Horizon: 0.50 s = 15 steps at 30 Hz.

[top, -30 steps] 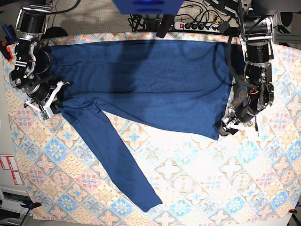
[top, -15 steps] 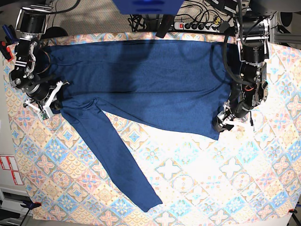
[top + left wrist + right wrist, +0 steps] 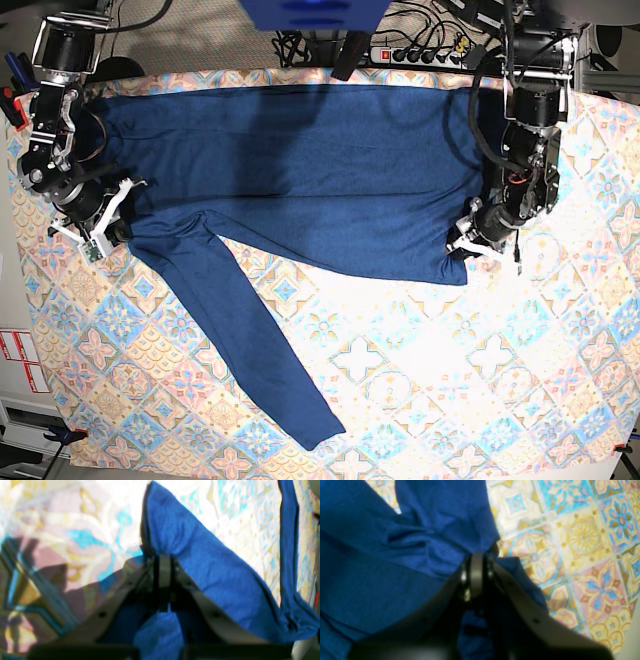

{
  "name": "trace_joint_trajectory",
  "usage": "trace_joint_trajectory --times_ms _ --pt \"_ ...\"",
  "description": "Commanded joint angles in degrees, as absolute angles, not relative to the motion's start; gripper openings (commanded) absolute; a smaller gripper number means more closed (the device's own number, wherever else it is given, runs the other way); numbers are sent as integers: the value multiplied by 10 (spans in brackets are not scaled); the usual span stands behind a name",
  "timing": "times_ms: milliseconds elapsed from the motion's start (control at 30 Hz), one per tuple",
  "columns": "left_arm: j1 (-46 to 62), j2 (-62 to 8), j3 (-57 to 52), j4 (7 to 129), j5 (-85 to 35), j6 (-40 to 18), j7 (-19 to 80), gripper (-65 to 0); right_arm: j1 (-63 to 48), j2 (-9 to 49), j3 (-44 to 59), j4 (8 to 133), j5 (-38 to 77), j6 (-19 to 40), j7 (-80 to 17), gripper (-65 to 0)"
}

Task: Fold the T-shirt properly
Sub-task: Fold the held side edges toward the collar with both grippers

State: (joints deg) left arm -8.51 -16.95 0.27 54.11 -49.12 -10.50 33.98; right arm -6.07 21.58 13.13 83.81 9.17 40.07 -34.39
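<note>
The dark navy T-shirt (image 3: 300, 170) lies spread flat across the patterned cloth, one long sleeve (image 3: 240, 340) running diagonally toward the front. At the base view's right, my left gripper (image 3: 468, 246) is shut on the T-shirt's lower corner. The left wrist view shows that gripper (image 3: 163, 558) pinching a raised fold of the T-shirt (image 3: 200, 562). On the base view's left, my right gripper (image 3: 104, 233) is shut on the T-shirt near the sleeve's root. Bunched fabric (image 3: 395, 555) spreads from the right gripper (image 3: 476, 556) in the right wrist view.
A tiled-pattern cloth (image 3: 450, 380) covers the table. A power strip and cables (image 3: 420, 50) lie behind the far edge. Red-and-white labels (image 3: 20, 360) sit at the left edge.
My left gripper has moved inward onto the T-shirt's lower corner and shut on it, nudging that corner inward. The right gripper has stayed shut on the fabric, shifting slightly.
</note>
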Motion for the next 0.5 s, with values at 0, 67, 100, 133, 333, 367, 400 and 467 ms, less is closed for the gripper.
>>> trace_joint_trajectory --times_ms 0,67,100,133,333,367,400,467 --pt "-77 -171 4 578 -483 -102 360 -650 -54 226 137 849 98 400 -333 -643" --pt "-60 -173 3 619 -483 -102 360 -650 -54 226 137 849 98 400 -333 -643" --pt "-51 -174 3 641 -483 -102 360 -650 -54 226 137 849 98 400 -333 -643" --pt "-44 -174 3 658 -483 -102 361 -650 -54 226 138 849 98 400 -333 -643" --pt "9 -170 -64 761 -484 -102 402 -650 -60 226 165 870 99 400 -332 -643" --pt "21 -170 -77 780 -484 -102 402 -650 -66 226 172 875 99 400 -332 -643" --pt "34 -170 -89 804 -484 -102 402 -650 -73 226 180 880 100 400 -332 -643" --pt "58 -170 -102 850 -484 -102 403 -650 -78 226 192 890 114 400 -333 -643"
